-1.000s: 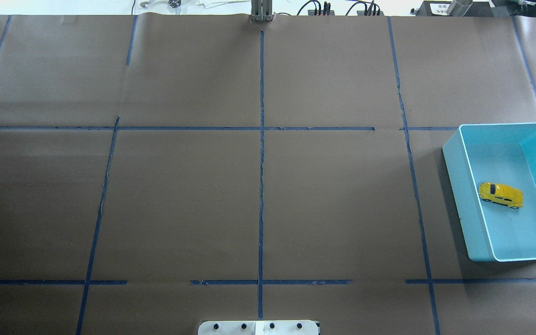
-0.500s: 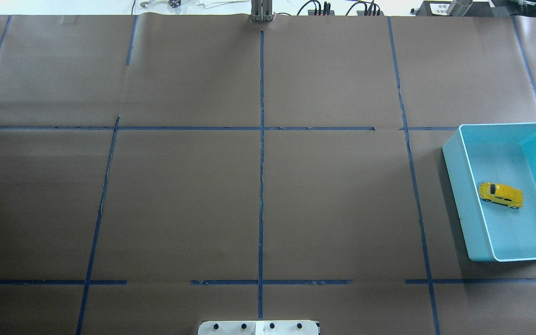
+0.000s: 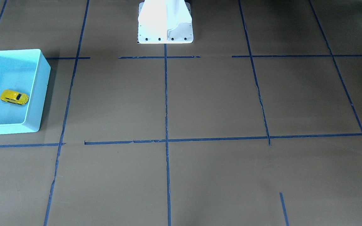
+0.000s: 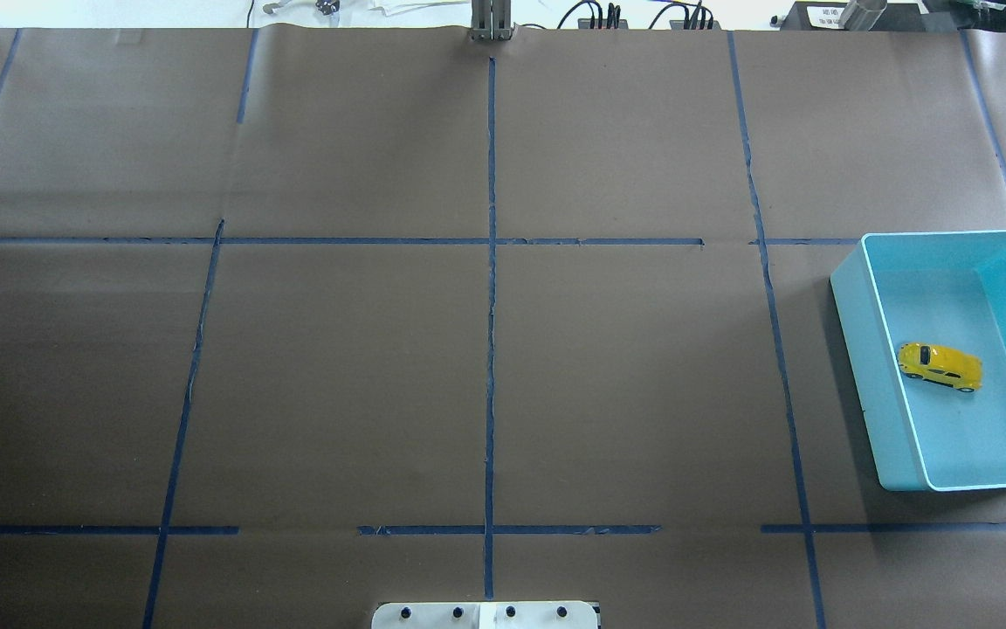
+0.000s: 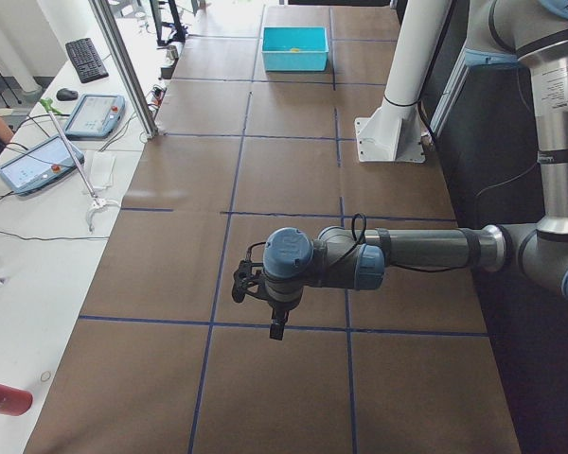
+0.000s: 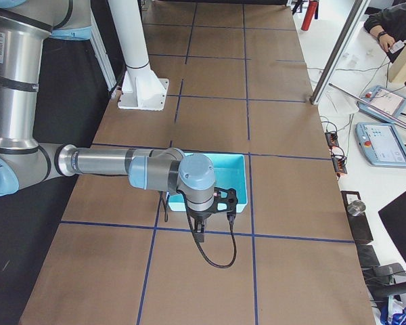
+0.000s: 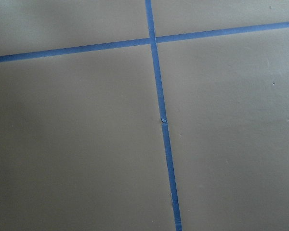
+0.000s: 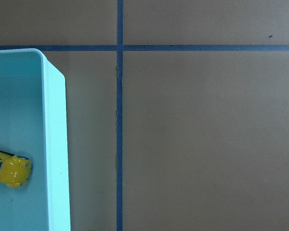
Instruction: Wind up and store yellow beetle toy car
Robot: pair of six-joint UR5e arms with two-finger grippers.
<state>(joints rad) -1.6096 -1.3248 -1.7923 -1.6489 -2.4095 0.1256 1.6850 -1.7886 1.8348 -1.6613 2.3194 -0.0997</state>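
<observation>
The yellow beetle toy car point(image 4: 940, 367) lies inside the turquoise bin point(image 4: 854, 349) at the table's right side, near the bin's left wall. The car point(image 3: 14, 97) and bin point(image 3: 39, 88) also show in the front-facing view. The right wrist view shows the car's end point(image 8: 9, 172) inside the bin wall point(image 8: 55, 144). My right gripper point(image 6: 199, 233) hangs above the table just beside the bin point(image 6: 238, 177). My left gripper point(image 5: 276, 326) hangs over the table's far left end. Neither gripper touches anything. I cannot tell whether either is open or shut.
Brown paper with blue tape lines covers the table point(image 4: 485, 349). The white robot base point(image 4: 485, 616) sits at the near edge. Tablets and cables point(image 5: 52, 142) lie on the operators' side, and a metal post point(image 5: 123, 66) stands there.
</observation>
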